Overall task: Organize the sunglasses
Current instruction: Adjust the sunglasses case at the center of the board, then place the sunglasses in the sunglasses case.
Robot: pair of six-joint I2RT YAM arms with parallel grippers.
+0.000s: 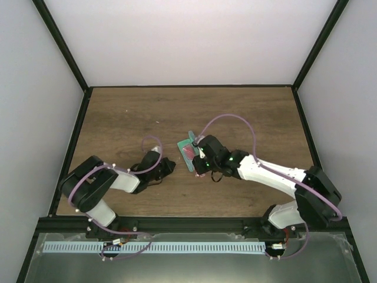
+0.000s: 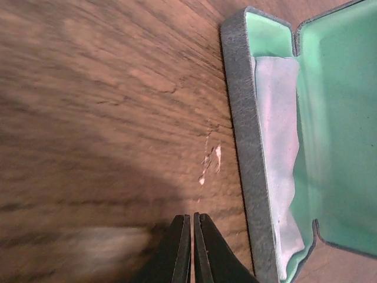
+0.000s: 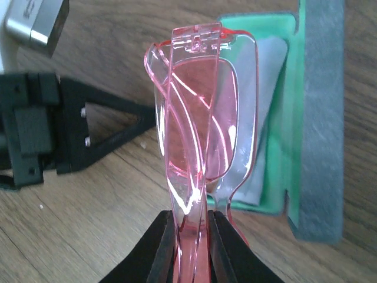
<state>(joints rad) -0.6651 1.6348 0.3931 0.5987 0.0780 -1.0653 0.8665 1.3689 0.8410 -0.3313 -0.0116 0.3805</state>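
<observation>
My right gripper is shut on the folded sunglasses, pink-red and see-through, and holds them upright just above the table. Behind them lies the open grey case, lined in green, with a pale cloth inside. From above, the sunglasses sit over the case at the tip of the right gripper. My left gripper is shut and holds nothing, low over the wood. It is just left of the case rim, where the cloth also shows.
The left gripper and the right one face each other closely at the table's middle. The wooden table is ringed by a black frame and white walls.
</observation>
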